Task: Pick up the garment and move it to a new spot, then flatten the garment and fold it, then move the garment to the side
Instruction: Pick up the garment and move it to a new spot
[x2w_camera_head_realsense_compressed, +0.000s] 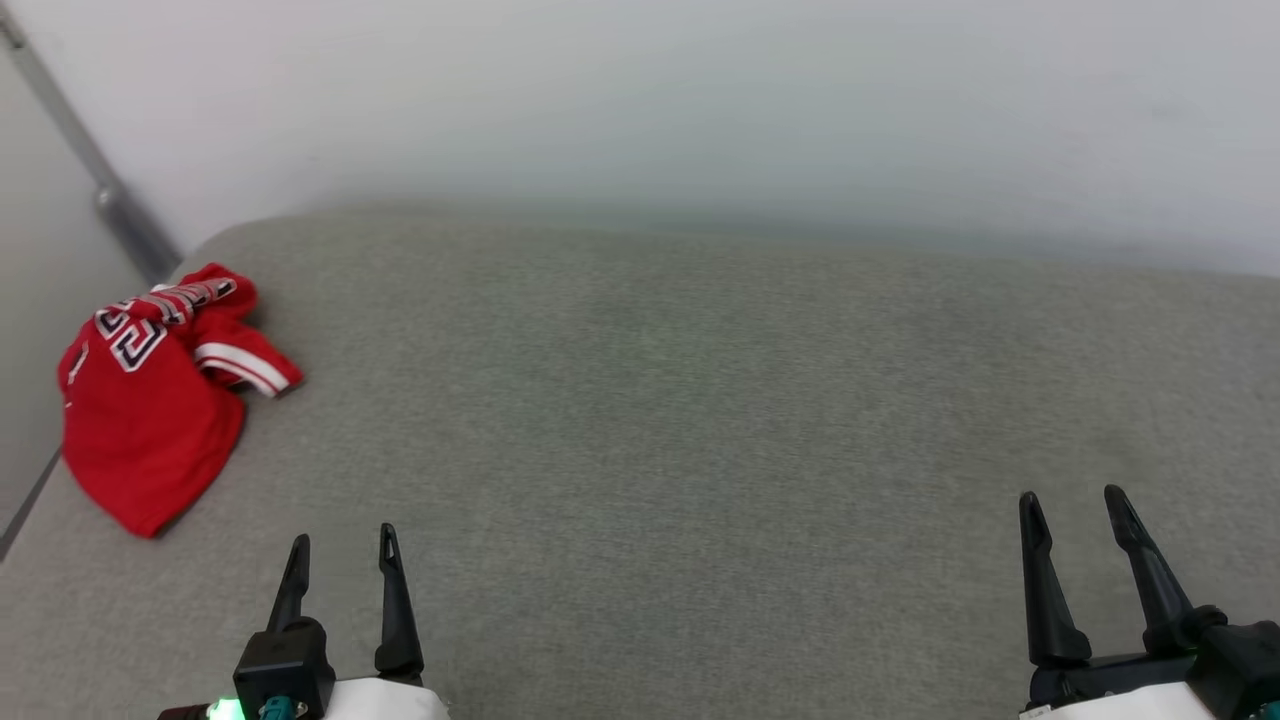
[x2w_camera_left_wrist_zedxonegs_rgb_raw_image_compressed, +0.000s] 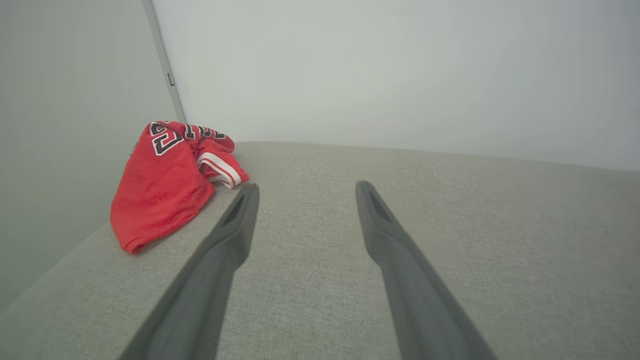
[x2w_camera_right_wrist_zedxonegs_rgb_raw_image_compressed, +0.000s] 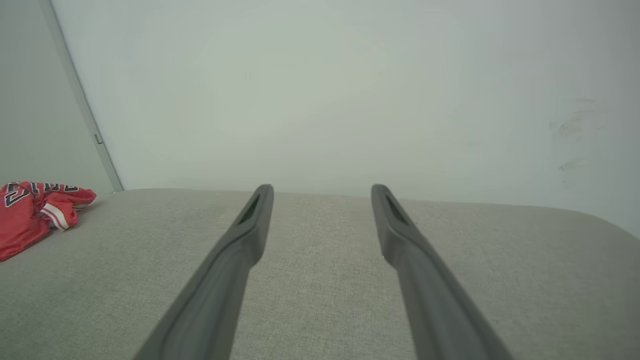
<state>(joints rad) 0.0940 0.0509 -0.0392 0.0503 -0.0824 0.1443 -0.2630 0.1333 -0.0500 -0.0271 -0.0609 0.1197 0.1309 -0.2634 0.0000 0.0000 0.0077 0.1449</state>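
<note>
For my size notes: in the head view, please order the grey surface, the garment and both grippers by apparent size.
1. grey surface
2. garment
3. right gripper and left gripper: nearly alike, both cut by the edge, not ranked.

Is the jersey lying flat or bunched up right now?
Bunched up. The jersey lies in a crumpled heap near the left edge of the grey surface, with its lettering creased and its striped trim folded over.
</note>
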